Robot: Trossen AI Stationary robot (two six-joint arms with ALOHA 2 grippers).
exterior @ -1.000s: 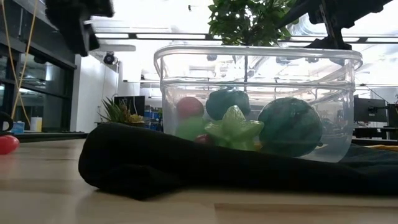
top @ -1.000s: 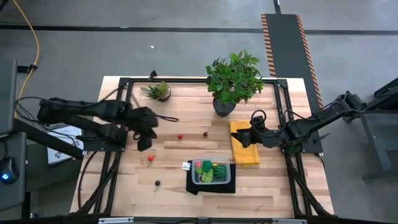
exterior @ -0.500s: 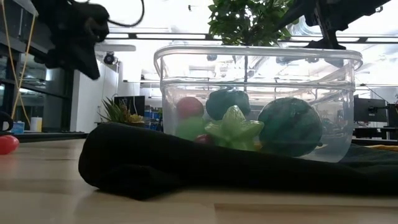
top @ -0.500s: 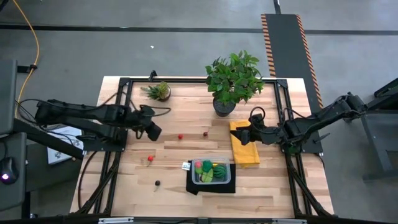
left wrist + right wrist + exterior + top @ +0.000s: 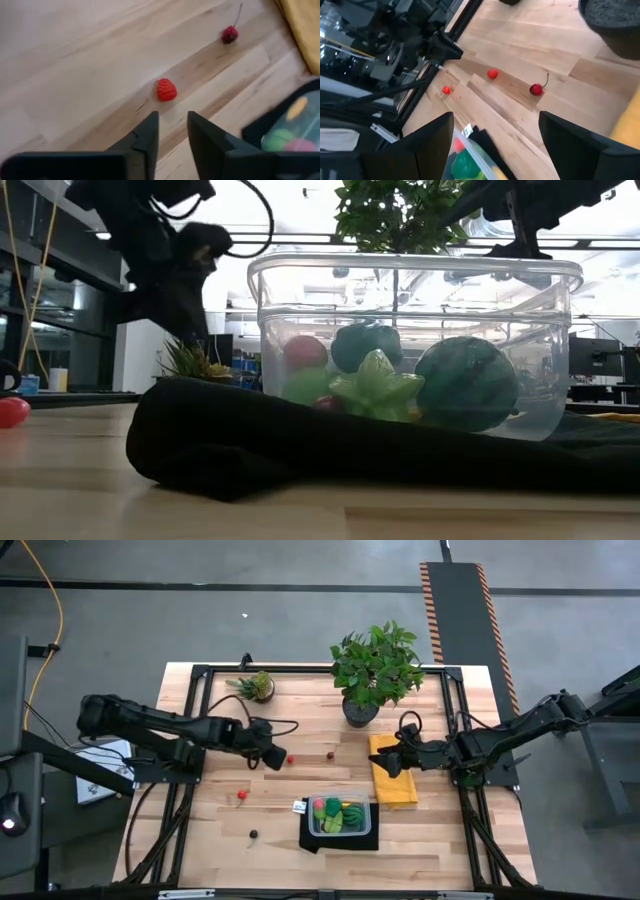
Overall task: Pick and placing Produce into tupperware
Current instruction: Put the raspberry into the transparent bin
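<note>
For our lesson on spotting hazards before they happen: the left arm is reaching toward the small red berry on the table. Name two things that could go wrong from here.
1. The left gripper shows only a narrow gap between its fingers; closing in on the red berry like this might nudge it away.
2. The cherry lies loose nearby, so a knocked berry could send it rolling toward the yellow cloth.
</note>
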